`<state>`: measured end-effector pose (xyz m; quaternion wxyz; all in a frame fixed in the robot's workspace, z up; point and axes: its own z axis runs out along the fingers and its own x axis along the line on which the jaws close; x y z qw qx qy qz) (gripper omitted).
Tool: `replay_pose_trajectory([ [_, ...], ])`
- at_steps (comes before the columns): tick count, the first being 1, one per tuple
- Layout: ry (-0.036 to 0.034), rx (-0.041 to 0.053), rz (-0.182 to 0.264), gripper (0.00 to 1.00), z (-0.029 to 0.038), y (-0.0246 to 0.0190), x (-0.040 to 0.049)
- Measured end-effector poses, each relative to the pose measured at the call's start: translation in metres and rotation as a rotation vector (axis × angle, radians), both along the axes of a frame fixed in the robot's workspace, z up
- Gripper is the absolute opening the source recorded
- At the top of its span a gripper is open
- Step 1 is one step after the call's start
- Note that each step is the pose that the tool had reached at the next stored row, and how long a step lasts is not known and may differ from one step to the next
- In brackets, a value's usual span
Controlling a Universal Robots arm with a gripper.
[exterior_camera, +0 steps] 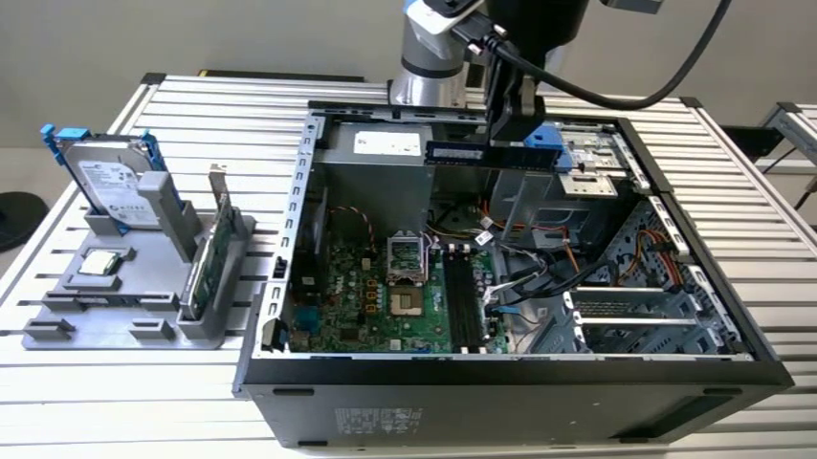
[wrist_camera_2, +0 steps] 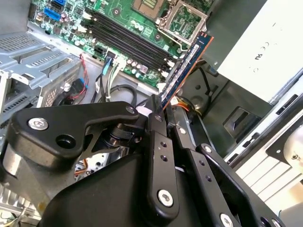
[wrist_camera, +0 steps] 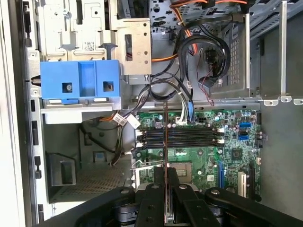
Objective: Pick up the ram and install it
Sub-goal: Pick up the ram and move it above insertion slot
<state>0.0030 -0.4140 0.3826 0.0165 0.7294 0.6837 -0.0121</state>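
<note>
**A:** Aluminium slats ran right across the table (exterior_camera: 166,105), and one open computer case (exterior_camera: 511,368) lay on it, dead centre in the exterior view.

**B:** How many arms?

**A:** One arm (exterior_camera: 428,48) and one gripper (exterior_camera: 515,134), up at twelve o'clock of the case. Its fingers were clamped on the ram (exterior_camera: 492,153). That was a single stick, held level in the air over the case's twelve o'clock end, clear of the motherboard (exterior_camera: 383,296).

**B:** And from the wrist?

**A:** In the second wrist view the ram (wrist_camera_2: 187,61) stuck straight out of the gripper (wrist_camera_2: 161,108), pinched near its middle. Beyond it I counted four dark memory slots (wrist_camera_2: 128,40), side by side. In the first wrist view the ram (wrist_camera: 165,137) showed edge-on, a thin line rising from the gripper (wrist_camera: 165,198) and crossing the memory slots (wrist_camera: 189,137) at a right angle. One blue plastic bracket (wrist_camera: 78,85) sat inside the case there.

**B:** Anything off to the side?

**A:** At nine o'clock of the case there was one grey holder (exterior_camera: 141,320). On it were one hard drive (exterior_camera: 113,186) standing upright with blue rails, one expansion card (exterior_camera: 210,263) on edge, and one square silver chip (exterior_camera: 102,265) lying flat.

**B:** And the room?

**A:** It had a pale wall (exterior_camera: 255,33) at twelve o'clock and a second slatted table (exterior_camera: 794,124) at two o'clock, well apart from the first.
</note>
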Motion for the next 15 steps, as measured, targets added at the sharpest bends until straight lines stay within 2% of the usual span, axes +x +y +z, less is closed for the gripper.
replay_pose_trajectory([
  [15,0.0000,0.0000,0.000,0.00,0.0000,0.0051,0.0000],
])
